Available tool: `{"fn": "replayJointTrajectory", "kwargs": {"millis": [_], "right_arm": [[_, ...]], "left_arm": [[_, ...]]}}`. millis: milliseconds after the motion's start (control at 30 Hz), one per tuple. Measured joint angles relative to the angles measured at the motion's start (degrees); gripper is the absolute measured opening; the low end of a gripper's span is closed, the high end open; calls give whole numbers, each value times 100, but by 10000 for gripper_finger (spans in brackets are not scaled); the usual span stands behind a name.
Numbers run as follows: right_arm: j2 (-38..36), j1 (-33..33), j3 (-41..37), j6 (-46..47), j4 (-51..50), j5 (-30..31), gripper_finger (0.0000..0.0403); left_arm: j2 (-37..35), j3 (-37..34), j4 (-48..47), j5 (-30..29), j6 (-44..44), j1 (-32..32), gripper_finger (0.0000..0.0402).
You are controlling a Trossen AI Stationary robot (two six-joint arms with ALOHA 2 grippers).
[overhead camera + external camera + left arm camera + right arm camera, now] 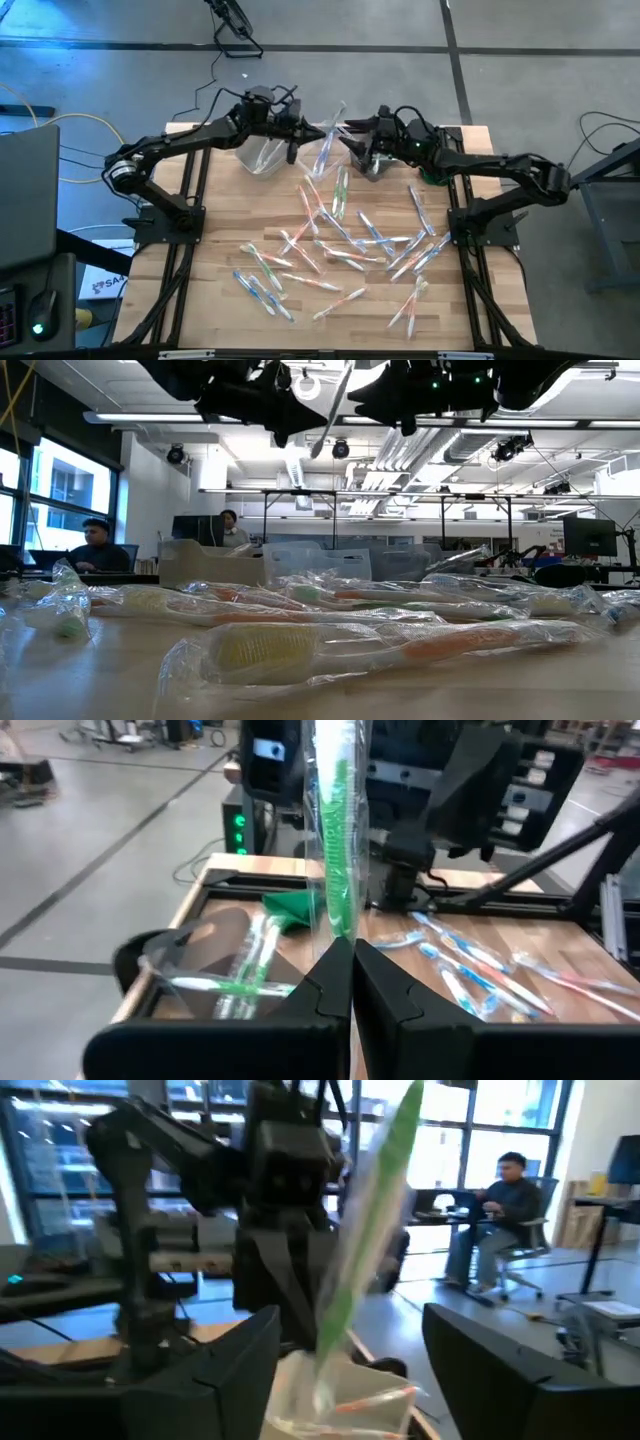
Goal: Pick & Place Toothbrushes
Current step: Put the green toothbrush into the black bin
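Upper centre, the left gripper (352,970) pinches a green-handled toothbrush in clear wrapper (338,850); right gripper (350,1370) gapes empty. The tall wrapper could slip and miss the clear plastic bin (190,960).

A robotics lab in an open office hall: the wooden counter (330,300) stands on a grey concrete floor (520,60) with trailing cables; across the low view's middle, desks, monitors (590,538) and seated people (95,545) sit under exposed ceiling pipes (400,450) and strip lights.
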Motion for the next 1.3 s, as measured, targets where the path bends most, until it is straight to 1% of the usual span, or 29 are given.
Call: {"fn": "replayJointTrajectory", "kwargs": {"millis": [133, 200, 367, 467, 567, 700, 967, 1100, 1133, 1300], "right_arm": [[0, 3, 0, 61, -23, 27, 257], [0, 29, 0, 164, -44, 20, 258], [0, 82, 0, 115, -41, -28, 258], [0, 72, 0, 119, -108, -9, 255], [0, 73, 0, 120, -229, 117, 241], [0, 73, 0, 121, -238, 180, 203], [0, 73, 0, 121, -235, 180, 79], [0, 77, 0, 199, -213, 139, 29], [0, 77, 0, 210, -207, 142, 20], [0, 178, 0, 243, -174, 409, 19]], "left_arm": [[197, 2, 60, 32, 9, -74, 0], [320, -4, 21, 48, 14, -79, 0], [583, 0, 364, 124, -13, -164, 0], [655, 0, 487, 234, -46, -224, 0], [653, 0, 516, 240, -8, -312, 0], [653, 0, 591, 231, 15, -397, 0], [653, 0, 614, 203, 18, -407, 0], [653, 0, 608, 152, 7, -402, 0], [653, 0, 596, 151, -13, -400, 0], [653, 2, 612, 167, -26, -400, 0]]}}
